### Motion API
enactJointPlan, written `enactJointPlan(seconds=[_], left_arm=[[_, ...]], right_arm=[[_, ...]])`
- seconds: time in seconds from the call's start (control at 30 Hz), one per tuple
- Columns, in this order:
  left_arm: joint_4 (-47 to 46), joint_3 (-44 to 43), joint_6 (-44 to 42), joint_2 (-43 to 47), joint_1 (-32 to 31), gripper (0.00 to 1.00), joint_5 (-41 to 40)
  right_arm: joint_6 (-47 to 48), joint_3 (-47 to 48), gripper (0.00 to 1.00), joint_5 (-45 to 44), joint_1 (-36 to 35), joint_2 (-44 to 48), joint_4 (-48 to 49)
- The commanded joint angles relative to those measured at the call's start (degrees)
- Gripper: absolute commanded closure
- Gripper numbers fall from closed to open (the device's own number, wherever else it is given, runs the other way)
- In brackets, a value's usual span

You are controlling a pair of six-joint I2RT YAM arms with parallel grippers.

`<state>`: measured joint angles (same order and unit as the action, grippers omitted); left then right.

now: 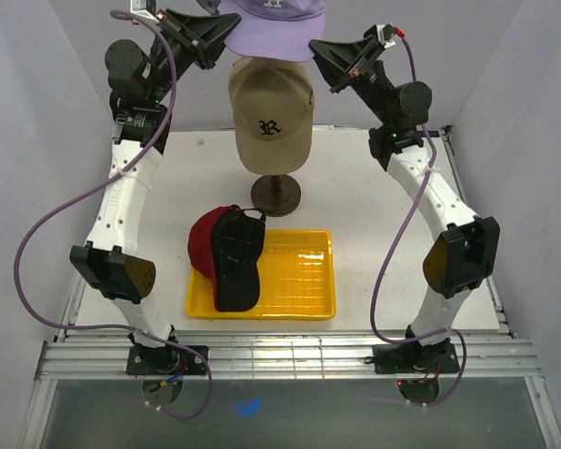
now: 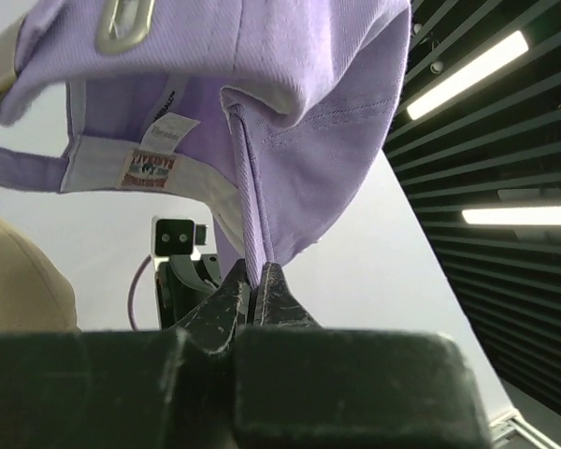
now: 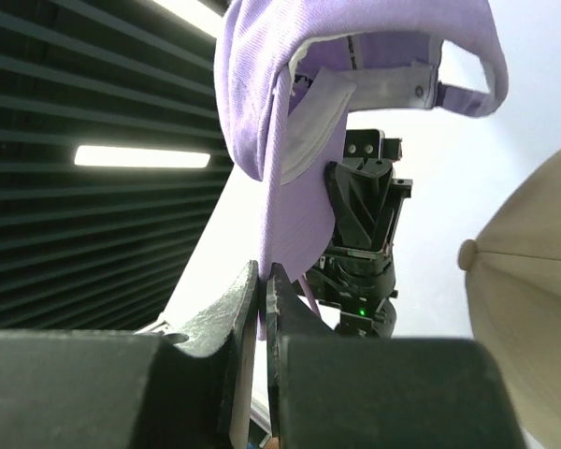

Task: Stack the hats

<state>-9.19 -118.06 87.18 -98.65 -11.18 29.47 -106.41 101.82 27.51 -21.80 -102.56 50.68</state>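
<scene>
The lavender cap (image 1: 276,28) hangs in the air above the tan "R" cap (image 1: 271,112), which sits on the mannequin head on its wooden stand (image 1: 275,194). My left gripper (image 1: 226,49) is shut on the lavender cap's left edge (image 2: 262,168). My right gripper (image 1: 315,47) is shut on its right edge (image 3: 290,122). The tan cap also shows in the left wrist view (image 2: 19,281) and the right wrist view (image 3: 533,299). The red cap with a black inside (image 1: 237,262) lies on its side at the left end of the yellow tray (image 1: 299,281).
The white table (image 1: 374,196) has grey walls on three sides. The stand is at the table's back middle, the tray in front of it. A metal rail (image 1: 290,360) runs along the near edge by both arm bases.
</scene>
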Motion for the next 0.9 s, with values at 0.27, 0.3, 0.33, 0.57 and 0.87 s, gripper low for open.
enactJointPlan(seconds=[0.27, 0.3, 0.33, 0.57, 0.87], left_arm=[[14.6, -11.1, 6.5, -7.8, 0.2, 1.0, 3.2], [14.2, -10.6, 7.0, -8.0, 0.2, 1.0, 3.4], [13.8, -9.8, 7.5, -8.1, 0.3, 1.0, 3.6], [16.3, -8.9, 7.3, -8.1, 1.2, 1.0, 5.1], [11.7, 4.1, 7.0, -3.2, 2.0, 1.0, 9.4]], right_arm=[[4.4, 4.6, 0.92, 3.3, -0.2, 1.8, -4.2], [5.1, 5.5, 0.92, 3.0, -0.2, 1.6, -4.7], [5.3, 6.0, 0.92, 3.0, -0.2, 1.4, -5.7], [8.8, 6.6, 0.92, 3.3, -0.1, 2.0, -10.3], [15.0, 3.3, 0.92, 5.1, 0.1, 4.6, -12.3]])
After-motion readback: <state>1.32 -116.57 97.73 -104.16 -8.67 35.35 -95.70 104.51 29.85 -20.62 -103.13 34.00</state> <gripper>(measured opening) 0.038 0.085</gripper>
